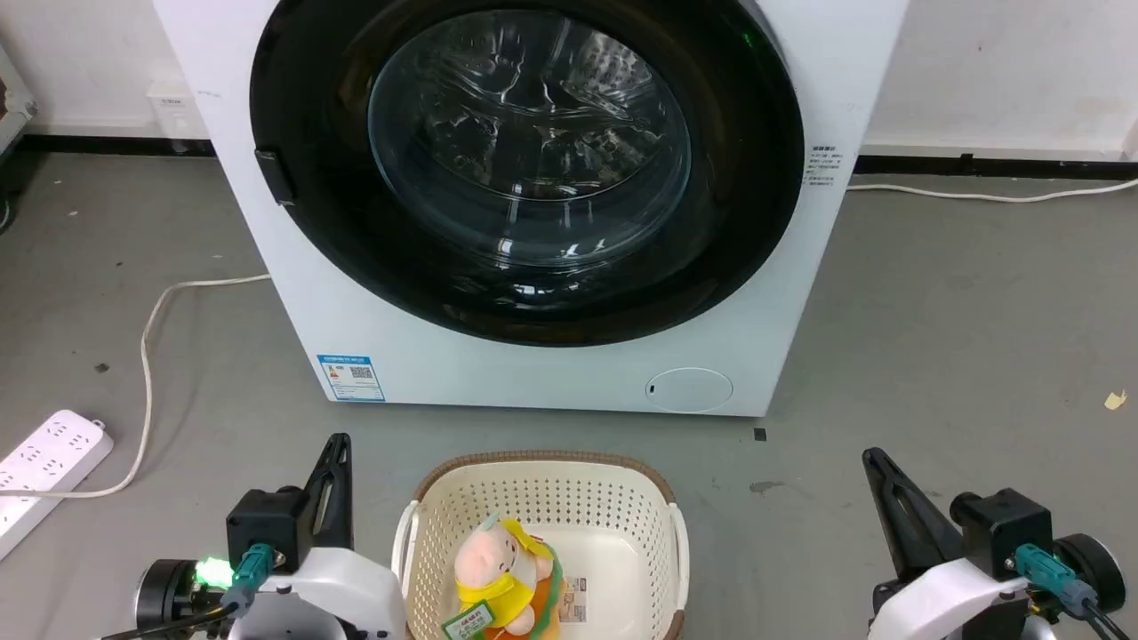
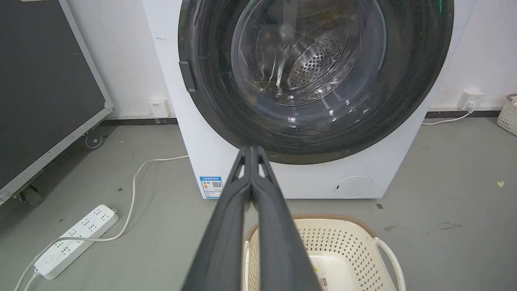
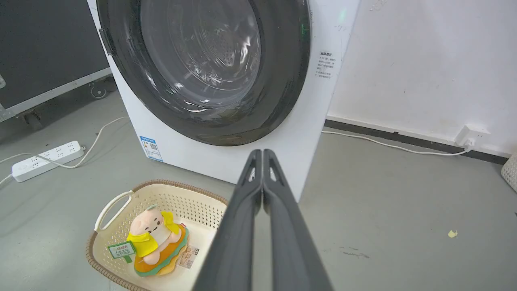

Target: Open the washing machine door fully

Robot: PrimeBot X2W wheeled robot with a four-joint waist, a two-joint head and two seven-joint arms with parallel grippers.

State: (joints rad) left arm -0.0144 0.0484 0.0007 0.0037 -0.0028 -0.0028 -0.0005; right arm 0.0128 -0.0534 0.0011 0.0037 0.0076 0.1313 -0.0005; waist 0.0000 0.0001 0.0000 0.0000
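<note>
The washing machine door (image 1: 529, 169) has a glossy black rim around a clear glass centre. The washing machine (image 1: 356, 329) body is white, with a blue-and-white label (image 1: 350, 378) and a white round flap (image 1: 689, 389). The basket (image 1: 542, 493) is cream, dotted with rows of small holes, under a brown woven rim. The plush toy (image 1: 498, 569) is pink, yellow, orange and green. The floor (image 1: 933, 356) is grey, the power strip (image 1: 44, 462) white. The left gripper (image 2: 251, 148) and right gripper (image 3: 262, 151) have dark grey fingers.
</note>
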